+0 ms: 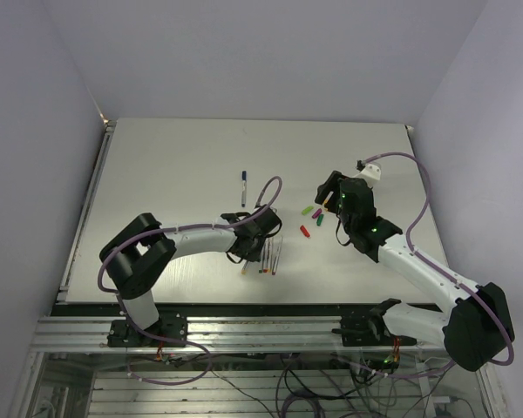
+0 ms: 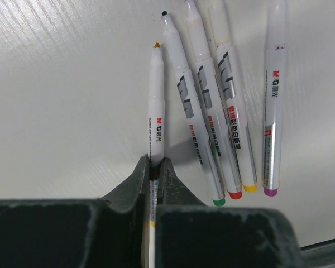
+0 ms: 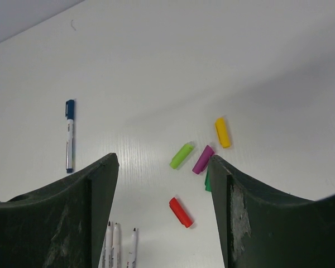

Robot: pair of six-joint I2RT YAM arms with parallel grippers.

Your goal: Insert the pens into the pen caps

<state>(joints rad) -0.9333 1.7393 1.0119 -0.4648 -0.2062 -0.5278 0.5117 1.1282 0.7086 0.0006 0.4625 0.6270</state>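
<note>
Pens [image 2: 226,111] lie in a fan of four close beside my left gripper [image 2: 154,170], whose jaws are pressed together on the rear of a fifth, orange-tipped pen [image 2: 156,106] lying flat on the table [image 1: 174,165]. My left arm [image 1: 196,235] stretches low toward the table's middle, while my right gripper [image 3: 163,167] hangs spread above the loose pen caps [image 3: 182,155], green, purple, yellow and red. A blue-capped pen [image 3: 69,135] lies well apart, with bare table running to the far edge.

The rear of the orange-tipped pen [image 2: 156,111] shows past the left fingers [image 2: 129,190]. In your right wrist view, the right finger [image 3: 268,223] half hides the dark green cap [image 3: 207,181], and the bottom edge crops three pens [image 3: 116,245].
</note>
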